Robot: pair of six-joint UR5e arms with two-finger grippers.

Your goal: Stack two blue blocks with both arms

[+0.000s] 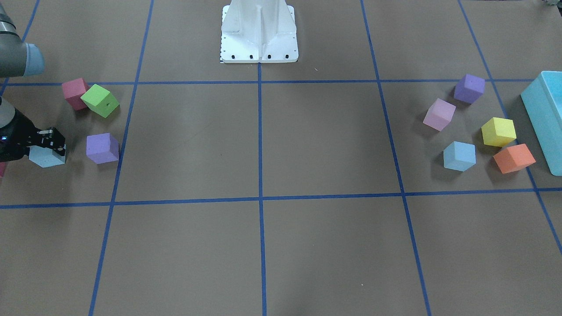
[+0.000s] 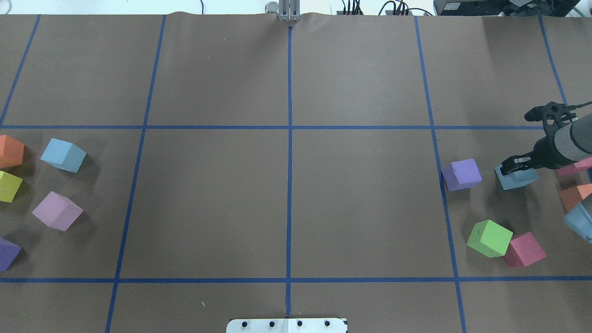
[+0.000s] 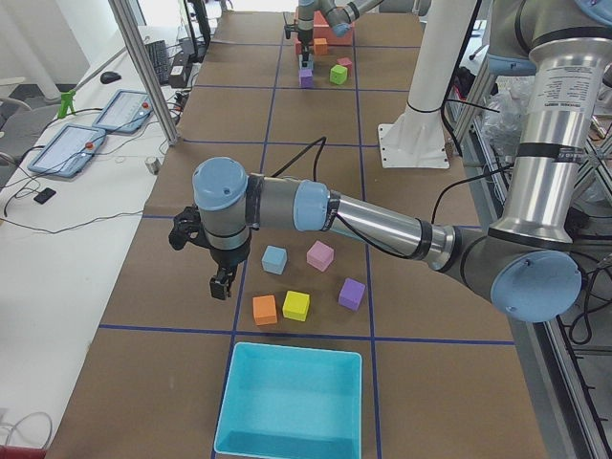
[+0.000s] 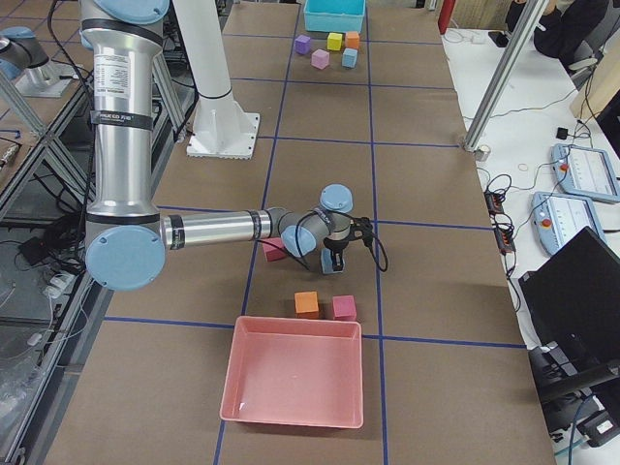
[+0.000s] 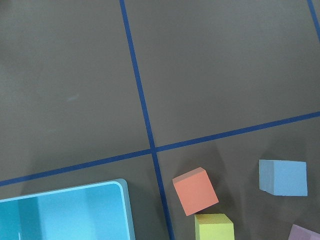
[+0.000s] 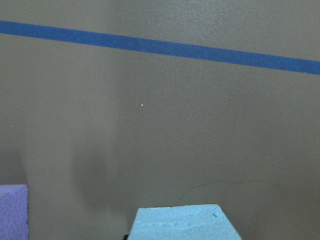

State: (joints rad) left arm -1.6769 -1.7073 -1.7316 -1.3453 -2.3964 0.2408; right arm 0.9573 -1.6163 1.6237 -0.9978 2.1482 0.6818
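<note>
The right end effector hung directly over the first blue block at the frame's left edge; the second blue block lay at the far right, nearer the left end effector; the right end effector's grip could not be told.

I see the second blue block, a pale sky-blue foam cube, resting flat at nine o'clock on the overhead view, turned off the grid lines. The first blue block sits at three o'clock. The right arm sets the right gripper on its top; I can't judge the grip. The left arm hangs stretched out near the second block.
</note>
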